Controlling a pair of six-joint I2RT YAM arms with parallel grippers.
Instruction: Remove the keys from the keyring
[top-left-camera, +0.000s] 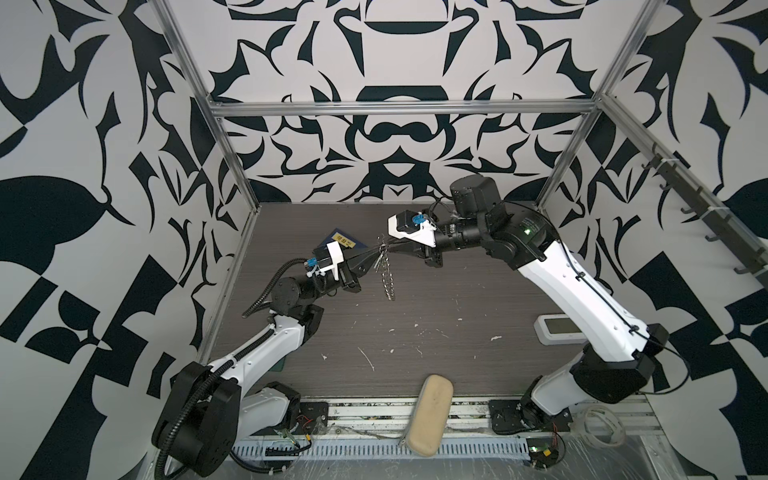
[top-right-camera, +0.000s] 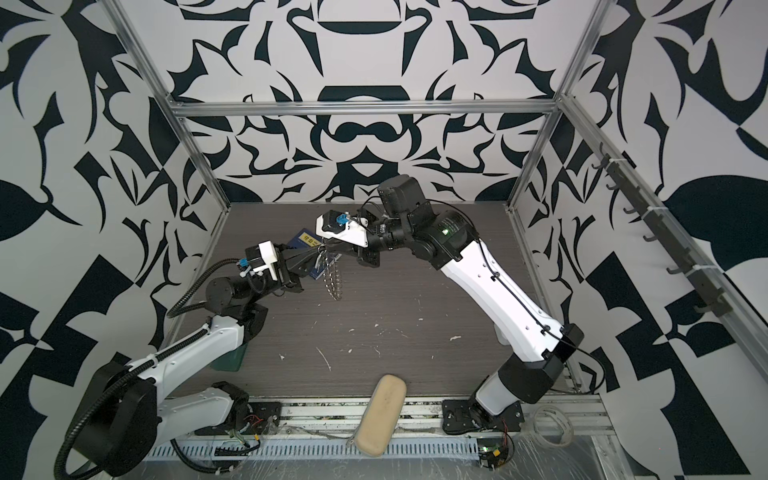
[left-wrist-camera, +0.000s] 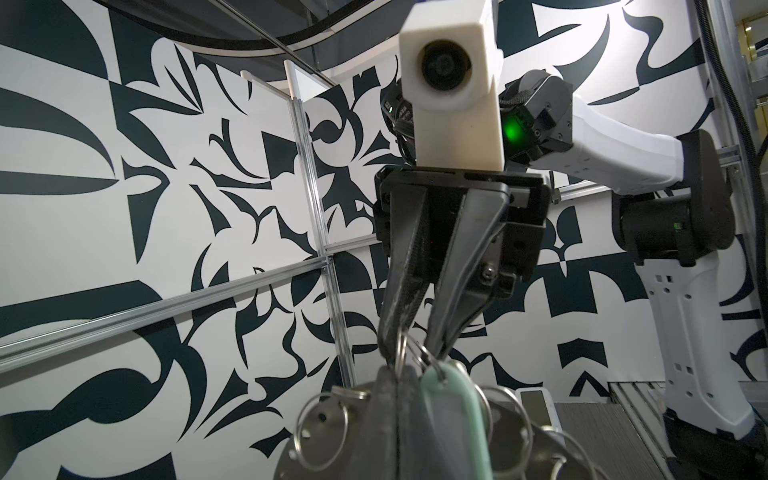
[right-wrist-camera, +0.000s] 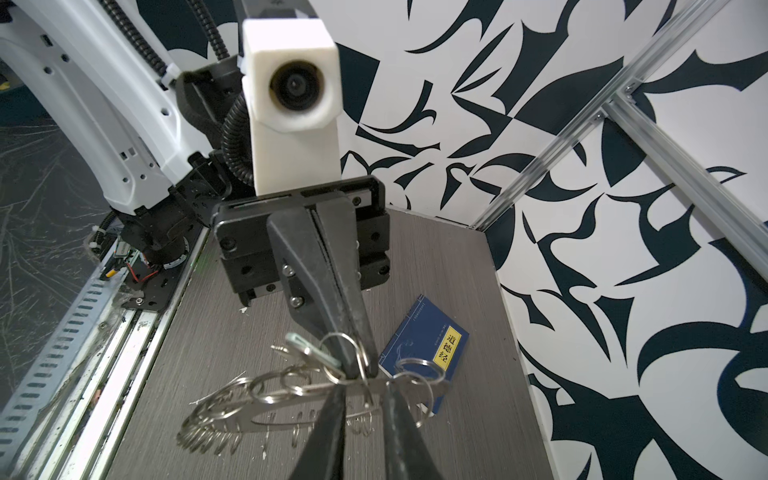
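Note:
The keyring (top-left-camera: 387, 275) (top-right-camera: 333, 279) is a flat grey plate rimmed with wire split rings, and it hangs above the table between both arms. My left gripper (top-left-camera: 376, 249) (left-wrist-camera: 398, 372) is shut on its upper rim (right-wrist-camera: 257, 409). A silver key (right-wrist-camera: 300, 345) and a mint-green tag (left-wrist-camera: 453, 409) dangle from a split ring right beside that grip. My right gripper (top-left-camera: 389, 246) (right-wrist-camera: 365, 386) comes in from the opposite side. Its fingers (right-wrist-camera: 330, 419) stand a narrow gap apart, straddling the same stretch of rim and a small split ring.
A blue booklet (top-left-camera: 338, 241) (right-wrist-camera: 424, 336) lies on the table behind the keyring. A beige case (top-left-camera: 428, 415) rests on the front rail, and a white device (top-left-camera: 557, 328) sits under the right arm. A green object (top-right-camera: 228, 361) lies below the left arm.

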